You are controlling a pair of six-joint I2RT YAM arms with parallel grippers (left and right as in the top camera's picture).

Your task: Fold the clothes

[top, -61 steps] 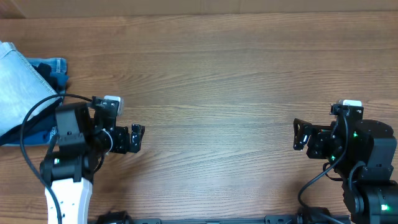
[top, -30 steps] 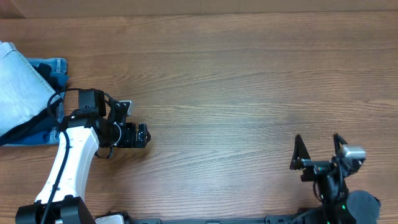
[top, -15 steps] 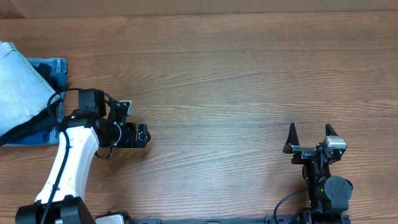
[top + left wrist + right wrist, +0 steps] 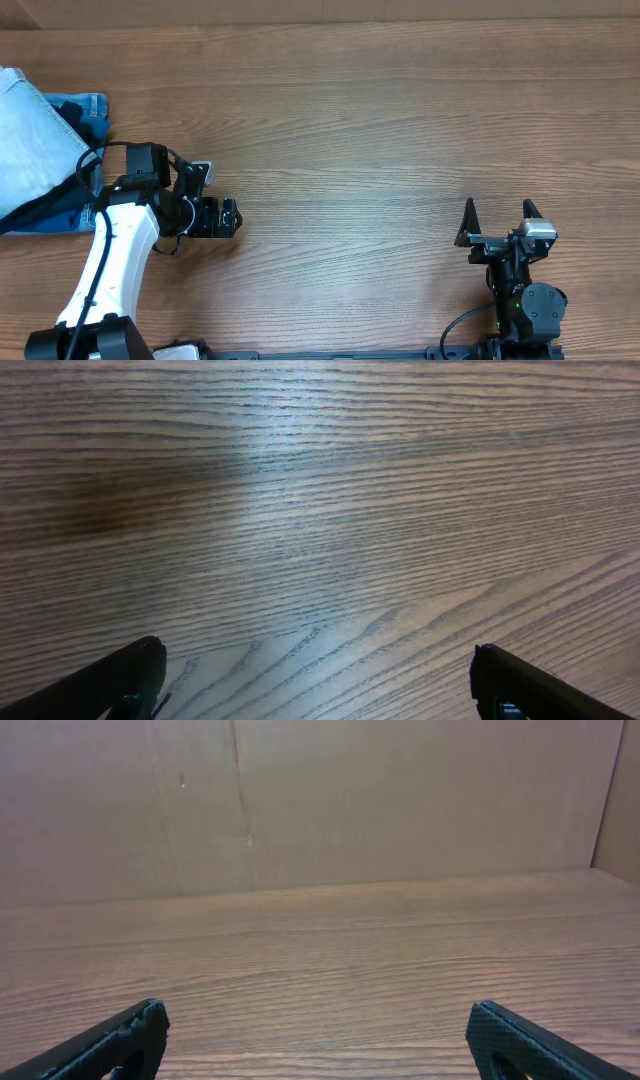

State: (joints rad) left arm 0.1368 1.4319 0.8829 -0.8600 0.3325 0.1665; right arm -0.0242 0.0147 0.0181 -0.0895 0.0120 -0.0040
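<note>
clothes (image 4: 30, 140): cut off at left edge; darker denim (image 4: 88, 104): mostly covered

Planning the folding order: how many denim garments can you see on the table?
2: a pale light-blue denim garment at the left edge, and darker blue denim partly under it. More may lie beyond the frame.

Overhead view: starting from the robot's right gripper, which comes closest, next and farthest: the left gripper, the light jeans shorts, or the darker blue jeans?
From the right gripper, bottom right:
1. left gripper, left of the middle.
2 and 3. darker blue denim and pale denim shorts, both at the far left edge; too close to call.
</note>
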